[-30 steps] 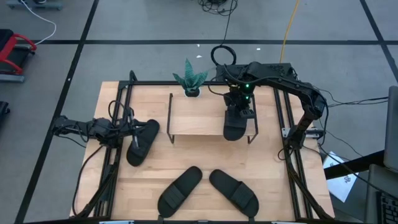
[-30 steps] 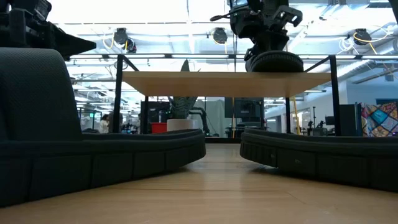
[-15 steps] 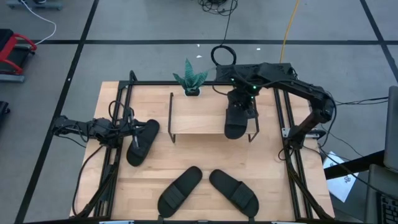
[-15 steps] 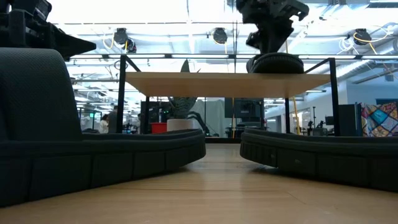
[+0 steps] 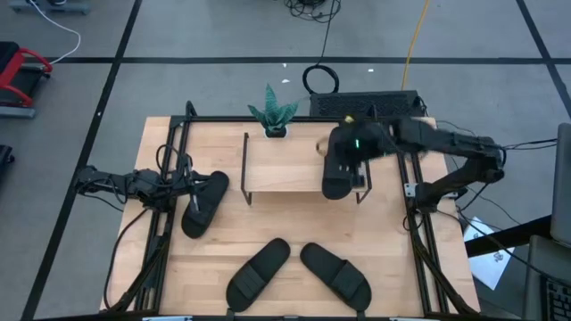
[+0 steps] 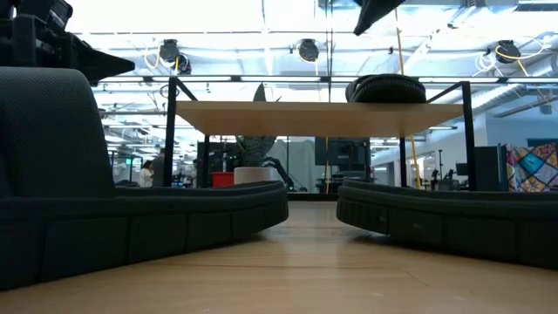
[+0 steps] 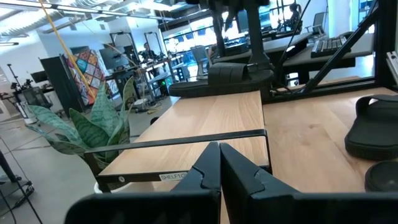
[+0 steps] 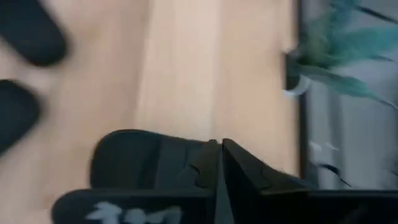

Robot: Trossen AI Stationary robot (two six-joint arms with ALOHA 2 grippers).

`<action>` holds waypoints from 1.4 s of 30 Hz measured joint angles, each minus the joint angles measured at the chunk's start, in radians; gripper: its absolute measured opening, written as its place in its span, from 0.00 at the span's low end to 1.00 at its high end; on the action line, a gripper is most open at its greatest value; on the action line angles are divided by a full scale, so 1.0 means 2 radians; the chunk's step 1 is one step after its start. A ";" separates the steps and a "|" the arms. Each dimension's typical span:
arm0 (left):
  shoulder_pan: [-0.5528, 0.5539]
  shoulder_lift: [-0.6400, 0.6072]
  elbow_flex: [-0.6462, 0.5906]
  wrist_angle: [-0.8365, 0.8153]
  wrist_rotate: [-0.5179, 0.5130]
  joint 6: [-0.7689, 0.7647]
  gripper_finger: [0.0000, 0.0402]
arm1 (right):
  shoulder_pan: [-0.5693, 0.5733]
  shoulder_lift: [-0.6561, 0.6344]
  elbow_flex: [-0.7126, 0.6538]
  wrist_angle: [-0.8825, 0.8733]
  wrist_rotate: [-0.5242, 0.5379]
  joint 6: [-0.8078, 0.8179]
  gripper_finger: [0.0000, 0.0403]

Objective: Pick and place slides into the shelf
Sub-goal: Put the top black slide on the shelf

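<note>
Right claw (image 5: 343, 153) above shelf (image 5: 285, 165) | fingers together, empty | slide (image 5: 335, 181) rested on shelf | advice: lift clear vertically, avoid nudging slide.

Right hand (image 5: 343, 150) off the slide (image 5: 336, 178) and lifted away.

Earlier clamped on the slide over the right end of the shelf (image 5: 285, 165); now raised clear of it, fingers closed together in the right wrist view, arm swung out toward the right side of the desk. In the low view, only a dark tip of the hand (image 6: 375, 12) left at the top edge. Slide (image 6: 385, 88) now lying alone on the shelf's top board, slightly farther back than a second ago.
</note>
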 joint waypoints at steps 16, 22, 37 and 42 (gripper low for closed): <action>0.000 0.000 0.000 -0.003 0.000 -0.001 0.00 | 0.180 -0.094 -0.265 0.261 0.154 0.134 0.00; 0.000 0.000 0.000 -0.003 -0.001 -0.001 0.00 | 0.206 -0.077 -0.286 0.283 0.170 0.142 0.00; 0.000 0.000 0.000 -0.009 -0.001 0.006 0.00 | 0.233 -0.057 -0.287 0.258 0.116 0.203 0.00; 0.000 0.000 0.000 -0.009 -0.001 0.002 0.00 | 0.233 -0.053 -0.286 0.256 0.118 0.205 0.00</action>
